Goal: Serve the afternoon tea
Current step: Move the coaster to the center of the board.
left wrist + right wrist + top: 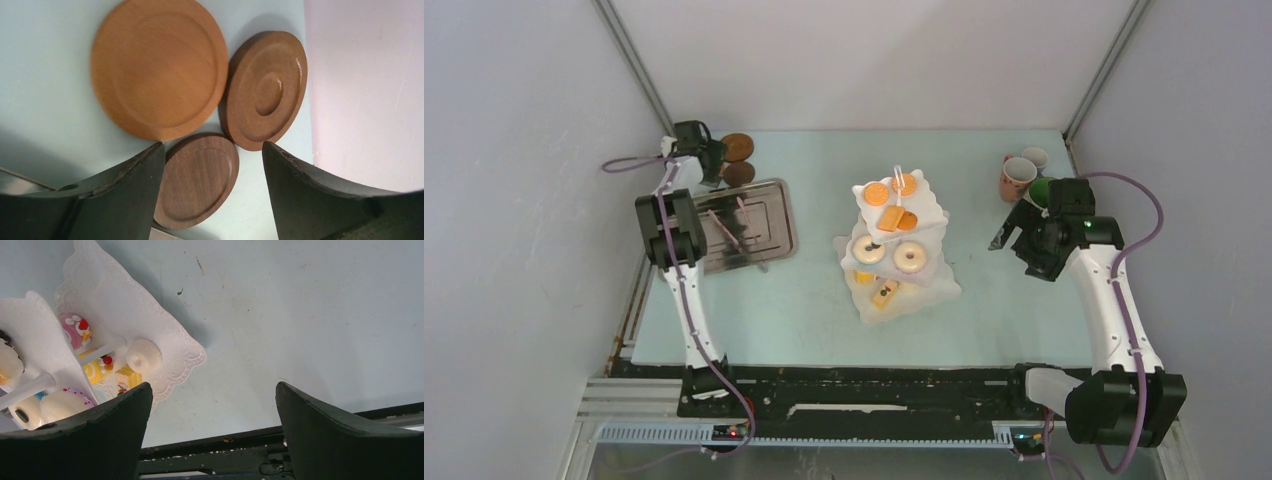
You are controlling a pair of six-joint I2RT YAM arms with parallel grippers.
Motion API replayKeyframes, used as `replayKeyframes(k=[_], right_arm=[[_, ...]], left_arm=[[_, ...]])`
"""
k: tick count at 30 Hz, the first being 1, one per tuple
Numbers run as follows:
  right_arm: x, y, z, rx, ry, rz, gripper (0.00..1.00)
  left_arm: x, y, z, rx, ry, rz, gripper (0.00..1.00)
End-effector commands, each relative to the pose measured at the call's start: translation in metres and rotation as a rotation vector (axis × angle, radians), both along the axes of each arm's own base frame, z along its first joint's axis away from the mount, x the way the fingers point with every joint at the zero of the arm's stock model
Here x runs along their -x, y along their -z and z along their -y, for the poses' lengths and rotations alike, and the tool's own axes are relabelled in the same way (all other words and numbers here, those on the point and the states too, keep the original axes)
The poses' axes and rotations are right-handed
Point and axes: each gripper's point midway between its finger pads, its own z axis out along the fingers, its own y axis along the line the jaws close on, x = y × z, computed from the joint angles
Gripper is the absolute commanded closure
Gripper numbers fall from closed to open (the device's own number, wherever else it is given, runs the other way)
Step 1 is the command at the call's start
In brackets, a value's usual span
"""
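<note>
A robot lab cell: plain white panels [854,60], aluminium posts [632,62], pale-green table [984,310].

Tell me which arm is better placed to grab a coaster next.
Left, probably. The left gripper, open, hangs over the three coasters; the right gripper is far off by the mugs.

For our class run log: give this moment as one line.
left gripper open above coasters | right gripper open, empty, near mugs | stand loaded, centre | mugs not on coasters
</note>
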Motion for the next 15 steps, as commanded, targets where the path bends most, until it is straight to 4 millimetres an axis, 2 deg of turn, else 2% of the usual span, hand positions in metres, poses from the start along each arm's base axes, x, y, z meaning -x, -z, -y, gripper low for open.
replayKeyframes(k=[1,9,12,15], right_arm=[[-0.002,-0.015,0.001,0.006,0.027,0.051,0.05],[0.003,-0.018,0.000,0.019,0.025,0.056,0.05],[0.004,-0.016,-0.001,0.018,0.020,0.052,0.05],[0.005,-0.017,-0.002,0.017,0.015,0.057,0.05]], left_arm=[[-0.002,0.011,0.018,-0.061,0.022,-0.073,0.21],[-0.025,0.012,0.064,0.036,0.076,-0.008,0.22],[-0.035,0.009,0.099,0.066,0.154,0.007,0.22],[-0.036,0.012,0.140,0.094,0.228,0.010,0.22]])
